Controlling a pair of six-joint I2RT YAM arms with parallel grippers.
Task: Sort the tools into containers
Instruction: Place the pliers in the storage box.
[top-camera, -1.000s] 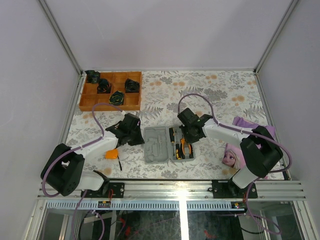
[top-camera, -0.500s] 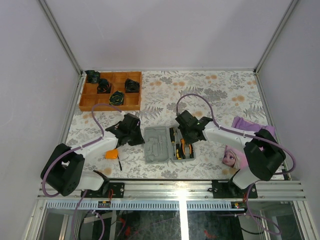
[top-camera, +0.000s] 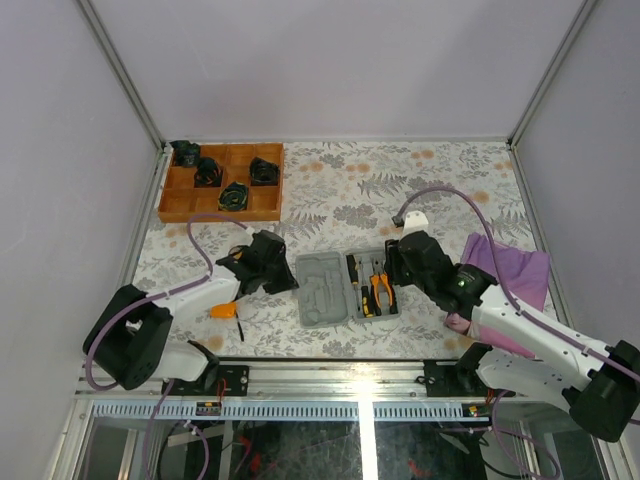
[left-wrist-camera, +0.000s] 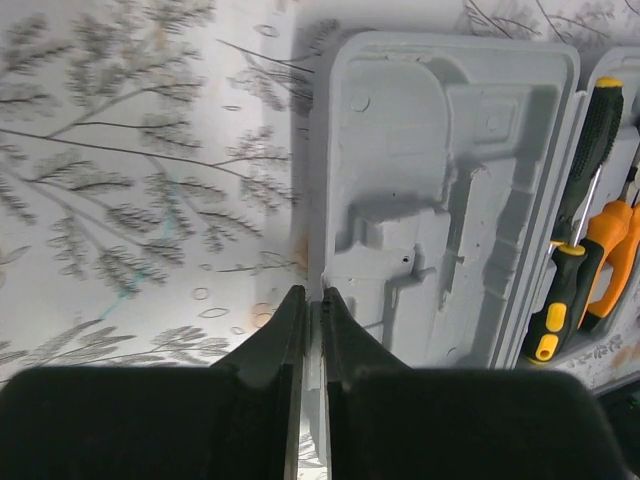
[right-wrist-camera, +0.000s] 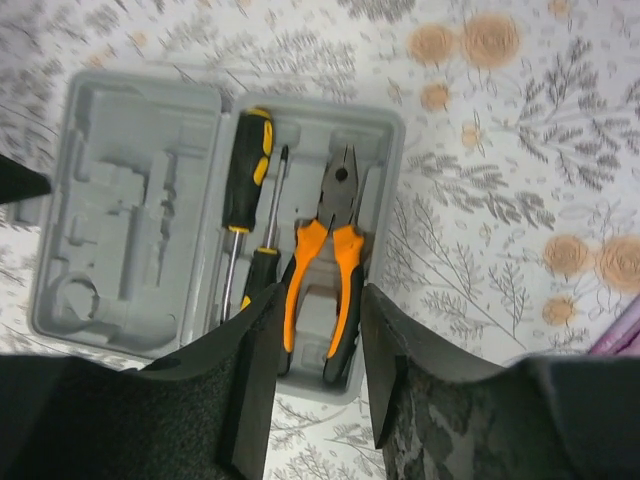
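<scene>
The grey case (top-camera: 322, 290) lies open in the middle of the table. Its right half holds the orange-handled pliers (top-camera: 381, 290) and two black-and-orange screwdrivers (top-camera: 360, 290). My left gripper (top-camera: 283, 277) is at the case's left rim. In the left wrist view the left gripper (left-wrist-camera: 312, 292) is shut on that thin rim of the case (left-wrist-camera: 440, 190). My right gripper (right-wrist-camera: 320, 292) hovers open over the pliers (right-wrist-camera: 330, 265), touching nothing, next to the screwdrivers (right-wrist-camera: 245, 165). The orange tape measure (top-camera: 222, 309) and the black key (top-camera: 239, 328) lie on the table left of the case.
An orange compartment tray (top-camera: 268, 205) with several black objects stands at the back left. A purple cloth (top-camera: 510, 265) lies at the right, beside my right arm.
My right gripper has opened and drawn back to the right, leaving the pliers lying in the case. The case and my left gripper have shifted slightly right.
</scene>
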